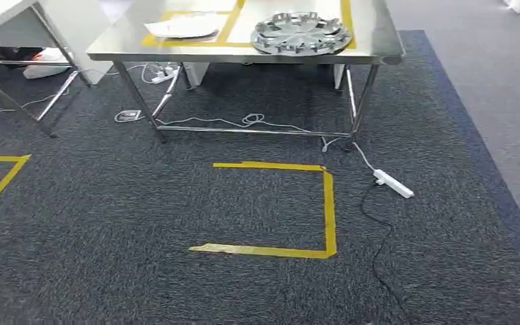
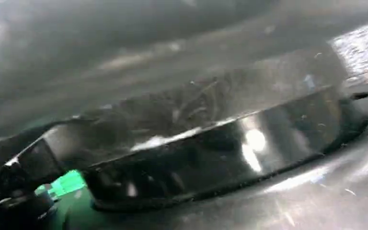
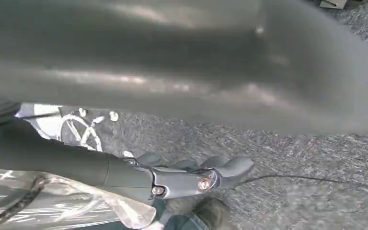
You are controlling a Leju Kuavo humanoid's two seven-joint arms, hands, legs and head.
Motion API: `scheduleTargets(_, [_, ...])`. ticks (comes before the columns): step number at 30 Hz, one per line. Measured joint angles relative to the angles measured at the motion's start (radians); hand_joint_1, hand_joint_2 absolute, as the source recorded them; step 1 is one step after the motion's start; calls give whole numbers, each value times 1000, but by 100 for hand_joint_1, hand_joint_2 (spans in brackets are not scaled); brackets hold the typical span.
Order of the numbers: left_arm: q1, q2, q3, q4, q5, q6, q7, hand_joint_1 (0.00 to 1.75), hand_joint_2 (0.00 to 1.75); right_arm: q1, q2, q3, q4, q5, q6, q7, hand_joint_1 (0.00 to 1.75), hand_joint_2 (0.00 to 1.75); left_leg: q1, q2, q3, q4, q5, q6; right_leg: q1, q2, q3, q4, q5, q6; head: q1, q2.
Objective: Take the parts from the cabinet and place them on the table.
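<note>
A steel table [image 1: 379,40] is seen ahead across the carpet, a round silver part [image 1: 300,32] lying flat on its right end. The right hand [image 3: 191,178] hangs low, fingers loosely extended, holding nothing; the left hand's state cannot be told.

A robot test workshop. Yellow tape squares [image 1: 291,210] mark dark grey carpet [image 1: 142,271]. A stainless steel table [image 1: 379,40] stands over loose white cables [image 1: 244,122].
</note>
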Motion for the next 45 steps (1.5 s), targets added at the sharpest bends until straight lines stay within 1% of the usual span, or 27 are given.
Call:
scheduleTargets(1, [1, 0, 0, 0, 0, 0, 0, 0, 0, -2, 0, 0, 0, 0, 0, 0, 0, 0, 0, 1, 19, -21, 17, 4, 2, -12, 4, 0, 0, 0, 0, 0])
scheduleTargets(3, [1, 0, 0, 0, 0, 0, 0, 0, 0, -5, 0, 0, 0, 0, 0, 0, 0, 0, -7, 18, 110, -179, 95, 21, 5, -35, 13, 0, -1, 1, 0, 0])
scheduleTargets(4, [1, 0, 0, 0, 0, 0, 0, 0, 0, -5, 1, 0, 0, 0, 0, 0, 0, 0, -17, 64, 159, -273, 133, 38, 6, -45, 15, -1, -4, 3, 0, 0])
scheduleTargets(5, [-1, 1, 0, 0, 0, 0, 0, 0, 0, -3, 3, 0, 1, 0, 0, -1, 0, 0, -31, 112, 172, -292, 114, 46, 12, -56, 3, 0, -7, 9, 2, 0])
scheduleTargets(9, [3, 0, 0, 1, 0, 0, 0, 0, 0, -9, 3, 0, 1, 0, -2, -1, 0, 0, -33, 67, 165, -323, 109, 52, 15, -107, 18, -4, -8, 25, -2, 0])
scheduleTargets(11, [4, -1, 0, 1, 0, 0, 0, 0, 0, -10, 3, 1, 0, 0, -2, -2, 0, 0, -22, 43, 170, -333, 119, 60, 7, -12, -4, 37, -45, 34, 3, 0])
scheduleTargets(12, [0, -2, 0, 1, 0, 0, 0, 0, 0, -10, 3, 1, 1, 0, -2, -1, 0, 0, -22, 32, 167, -333, 121, 66, 6, 24, -35, 104, -80, 36, 6, 0])
scheduleTargets(13, [-4, -3, 0, 2, 0, 0, 0, 0, 0, -8, 3, 1, 1, 0, -1, -1, 0, 0, -23, 17, 164, -333, 124, 69, 6, 45, -81, 197, -121, 37, 6, 0])
scheduleTargets(15, [-3, -3, 0, 2, 1, 0, 0, 0, 0, -1, 3, 1, 1, 1, 0, -1, 0, 0, -25, -13, 162, -332, 125, 71, 8, 55, -146, 315, -150, 38, 7, 0])
scheduleTargets(17, [0, -3, 0, 2, 1, 0, 0, 0, 0, 0, 3, 1, 1, 2, -1, 0, 0, 0, -26, -46, 162, -326, 126, 70, 9, 57, -127, 250, -80, 34, 7, 0])
scheduleTargets(19, [-1, -3, 0, 2, 2, 0, 0, 0, 0, -3, 3, 1, 1, 3, -2, 1, 0, 0, -25, -74, 162, -320, 125, 68, 7, 88, -46, 68, 20, 28, 7, 0])
scheduleTargets(20, [-1, -5, 0, 2, 2, 0, -1, 0, 0, -4, 2, 1, 1, 3, -2, 2, 0, 0, -24, -84, 159, -318, 126, 63, 2, 146, -25, 27, 3, 24, 6, 0])
scheduleTargets(21, [-5, -5, 0, 2, 2, 0, -2, 0, 0, -2, 2, 1, 1, 4, -2, 1, 0, 0, -27, -95, 153, -310, 125, 56, 1, 154, -26, 10, 8, 25, 5, 0])
scheduleTargets(24, [-3, -6, 0, 2, 2, 1, -3, 0, 0, -4, 2, 4, 1, 22, -1, 1, 0, 0, -20, -127, 145, -323, 137, 35, 9, 121, -11, 10, 12, 9, 7, 0])
scheduleTargets(25, [-2, -3, 0, 2, 2, 4, -3, 0, 0, -4, 3, 6, 1, 24, 0, 1, 0, 0, -23, -129, 144, -316, 137, 32, -4, 103, -11, -1, 22, 0, 5, 0])
scheduleTargets(26, [-2, -5, 0, 3, 2, 4, -5, 0, 0, -4, 2, 7, 1, 30, 1, 1, 0, 0, -28, -68, 135, -296, 116, 26, -3, 90, -8, -5, 26, -5, 2, 0])
scheduleTargets(27, [-2, -5, 0, 3, 2, 4, -5, 0, 0, -3, 2, 9, 1, 33, 2, 0, 0, 0, -24, -34, 111, -244, 78, 20, -3, 76, -7, -6, 25, -9, -9, 0])
scheduleTargets(29, [-5, -5, 0, 4, 0, 6, -6, 0, 0, 3, 1, 11, 1, 36, 8, 0, 0, 0, -16, -5, 37, -82, -1, 8, -1, 41, -8, -6, 23, -9, -10, 0])
scheduleTargets(31, [-5, -6, 0, 5, -2, 10, -6, 0, 0, 3, -3, 11, 1, 37, 18, 0, 0, 0, -7, 1, 10, -20, -9, 0, -2, 9, -8, -5, 20, -7, -11, 0])
scheduleTargets(32, [-4, -6, 0, 5, -2, 13, -6, 0, 0, 2, -4, 12, 1, 39, 20, 0, 0, 0, -4, 4, 30, -56, 22, -2, -2, -5, -6, -5, 18, -5, -11, 0])
scheduleTargets(34, [-5, -6, 0, 5, -2, 17, -6, 0, 0, -1, -4, 14, 1, 42, 21, 0, 0, 0, -2, 29, 119, -225, 108, 0, -4, -29, 3, -5, 13, 2, -11, 0])
scheduleTargets(35, [-5, -6, 0, 5, -3, 18, -6, 0, 0, -2, -5, 15, 1, 44, 21, 0, 0, 0, -4, 77, 159, -300, 129, 4, -3, -38, 7, -5, 9, 8, -11, 0])
scheduleTargets(36, [-8, -8, 0, 8, -3, 18, -6, 0, 0, -1, -7, 16, 1, 47, 21, 2, 0, 0, -19, 108, 168, -321, 111, 9, 6, -46, 2, -2, 2, 18, -14, 0])
scheduleTargets(40, [-6, -8, 0, 11, -3, 18, -5, 0, 0, -7, -8, 26, 1, 58, 18, 9, 0, 0, -18, 53, 166, -328, 115, 39, 3, -88, 31, -15, -5, 41, -11, 0])
scheduleTargets(42, [-6, -10, 0, 11, -2, 18, -5, 0, 0, -8, -10, 31, 1, 64, 14, 11, 0, 0, -12, 34, 167, -333, 121, 51, -1, 9, 0, 41, -52, 46, -4, 0])
scheduleTargets(43, [-8, -10, 0, 12, -2, 18, -5, 0, 0, -6, -10, 31, 1, 65, 14, 14, 0, 0, -12, 20, 165, -333, 121, 53, -1, 38, -40, 126, -95, 45, -2, 0])
scheduleTargets(45, [-10, -11, 0, 13, -2, 18, -5, 0, 0, 0, -10, 34, 1, 67, 14, 17, 0, 0, -17, -10, 165, -332, 120, 58, 2, 54, -131, 299, -154, 42, -1, 0])
